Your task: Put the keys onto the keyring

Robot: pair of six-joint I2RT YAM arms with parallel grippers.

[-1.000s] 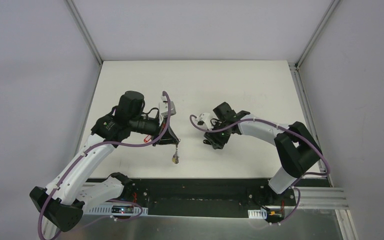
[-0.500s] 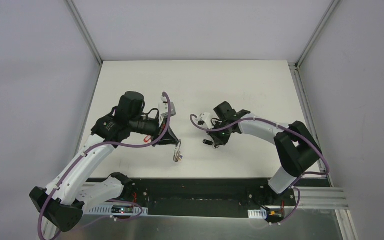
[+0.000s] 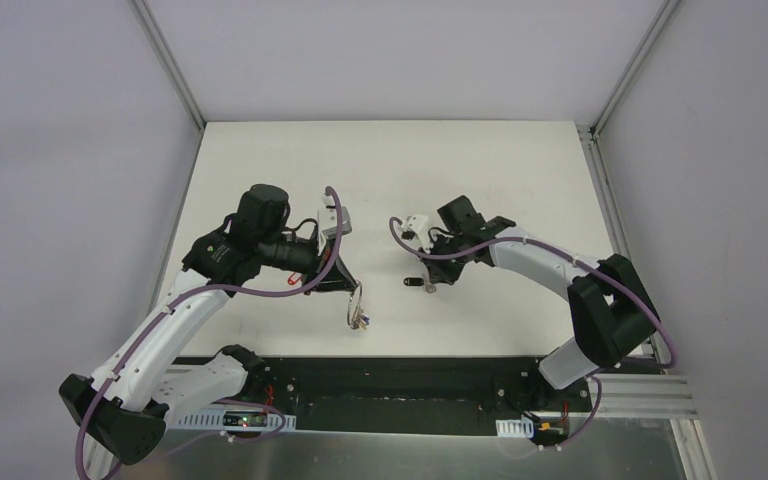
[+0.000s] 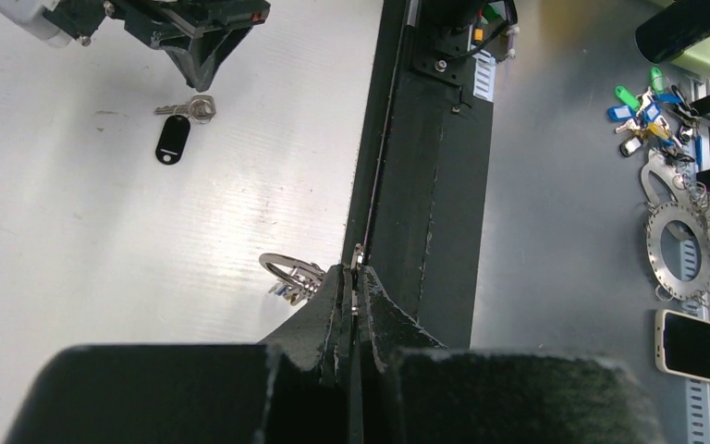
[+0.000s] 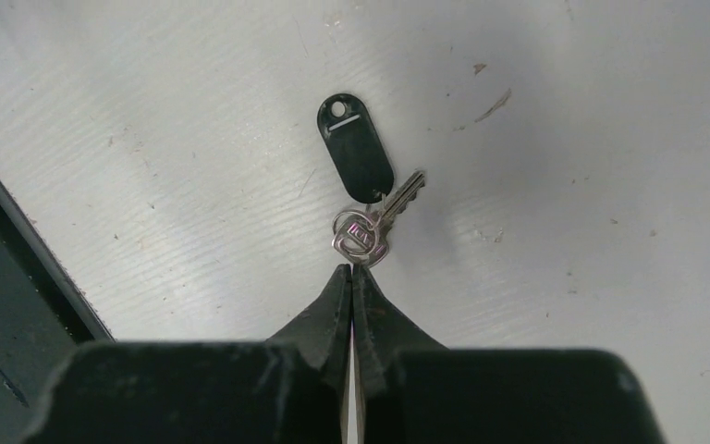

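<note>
Silver black-tagged key (image 5: 370, 194) lies on white table (image 5: 564, 139) at twelve o'clock of the clenched, empty right gripper (image 5: 351, 271); left gripper (image 4: 353, 274) clamps the keyring (image 4: 288, 270).

In the left wrist view, a heap of spare keys (image 4: 645, 109) with green and blue tags lies at two o'clock. A round metal disc (image 4: 682, 250) sits at three and a phone (image 4: 703, 347) at four. All rest on a grey bench (image 4: 564, 231) beyond the black rail (image 4: 430, 176) edging the white table (image 4: 102, 231).
</note>
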